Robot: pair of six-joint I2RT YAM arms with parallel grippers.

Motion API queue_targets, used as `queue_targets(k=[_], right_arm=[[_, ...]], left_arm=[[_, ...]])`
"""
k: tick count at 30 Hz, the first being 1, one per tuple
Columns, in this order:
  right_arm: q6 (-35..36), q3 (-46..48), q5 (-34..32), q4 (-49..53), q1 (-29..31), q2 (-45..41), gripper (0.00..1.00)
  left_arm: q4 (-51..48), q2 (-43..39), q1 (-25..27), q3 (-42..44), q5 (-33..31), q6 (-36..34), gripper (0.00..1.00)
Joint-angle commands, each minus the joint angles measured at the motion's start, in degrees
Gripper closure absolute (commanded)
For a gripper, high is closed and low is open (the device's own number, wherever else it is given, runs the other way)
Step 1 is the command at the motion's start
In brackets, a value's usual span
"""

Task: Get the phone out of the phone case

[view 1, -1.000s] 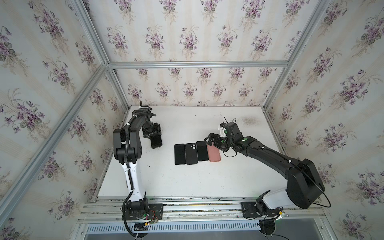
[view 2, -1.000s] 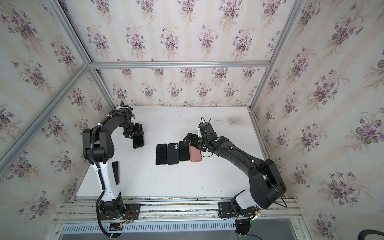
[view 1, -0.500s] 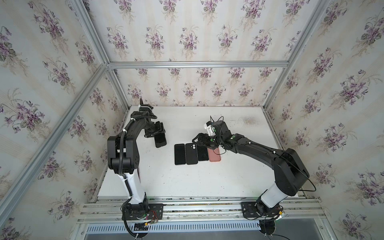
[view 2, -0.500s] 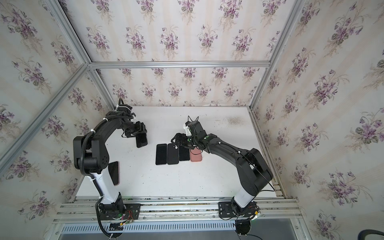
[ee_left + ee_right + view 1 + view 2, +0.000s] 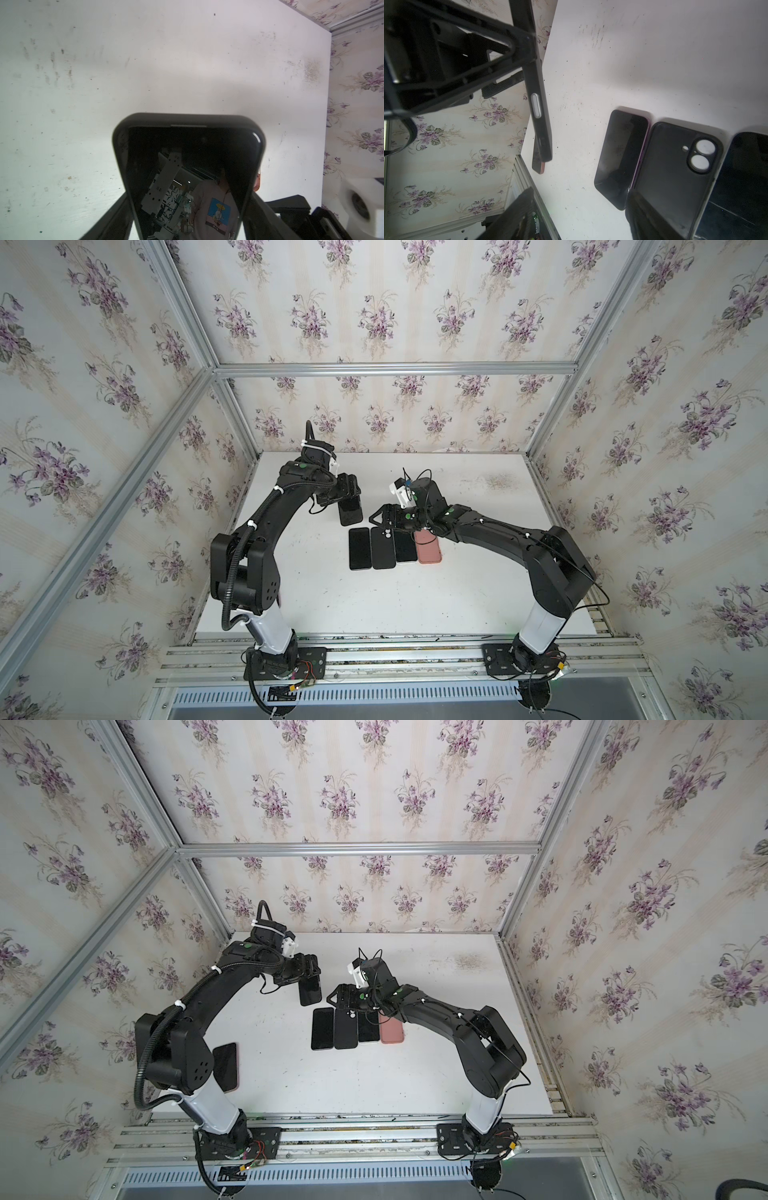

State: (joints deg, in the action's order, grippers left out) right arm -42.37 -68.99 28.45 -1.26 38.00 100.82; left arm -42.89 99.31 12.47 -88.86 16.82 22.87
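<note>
A black phone (image 5: pixel 190 166) sits in its black phone case (image 5: pixel 119 137), screen towards the left wrist camera. My left gripper (image 5: pixel 189 209) is shut on the case's long sides and holds it above the table. Both top views show it, the cased phone (image 5: pixel 350 511) (image 5: pixel 310 991) sticking out of the left gripper (image 5: pixel 338 495) (image 5: pixel 305 971). My right gripper (image 5: pixel 379 516) (image 5: pixel 337 996) hovers just right of it, open, with nothing between its fingers (image 5: pixel 517 216). The right wrist view has the held phone (image 5: pixel 539 108) edge-on.
Side by side on the white table (image 5: pixel 415 597) lie a black phone (image 5: pixel 359 548), an empty black case (image 5: pixel 382 548) with camera holes, another black phone (image 5: pixel 405 546) and a pink case (image 5: pixel 429 551). A pink-edged phone (image 5: pixel 225 1067) lies by the left arm's base.
The left arm has carried the cased phone rightwards, towards the middle. The right gripper has swung left from above the pink case to beside the held phone, its jaws narrowing somewhat.
</note>
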Motion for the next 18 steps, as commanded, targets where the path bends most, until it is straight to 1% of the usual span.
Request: queue_targets(k=[1,10,15,18], right_arm=[[0.3,-0.8,1.0,-4.0,0.1,0.0,0.29],[-0.8,-0.5,1.9,-5.8,0.1,0.1,0.4],[-1.0,-1.0,2.3,-6.0,0.1,0.6,0.54],[-1.4,-1.9,2.6,-6.0,0.1,1.0,0.6]], left_arm=[[2.5,-0.6,1.8,-0.7,0.8,2.3,0.52],[3.9,-0.7,4.7,-1.1,0.9,3.9,0.52],[4.8,-1.2,6.1,-1.1,0.8,4.2,0.52],[5.6,-1.6,7.0,-0.5,0.4,4.5,0.52]])
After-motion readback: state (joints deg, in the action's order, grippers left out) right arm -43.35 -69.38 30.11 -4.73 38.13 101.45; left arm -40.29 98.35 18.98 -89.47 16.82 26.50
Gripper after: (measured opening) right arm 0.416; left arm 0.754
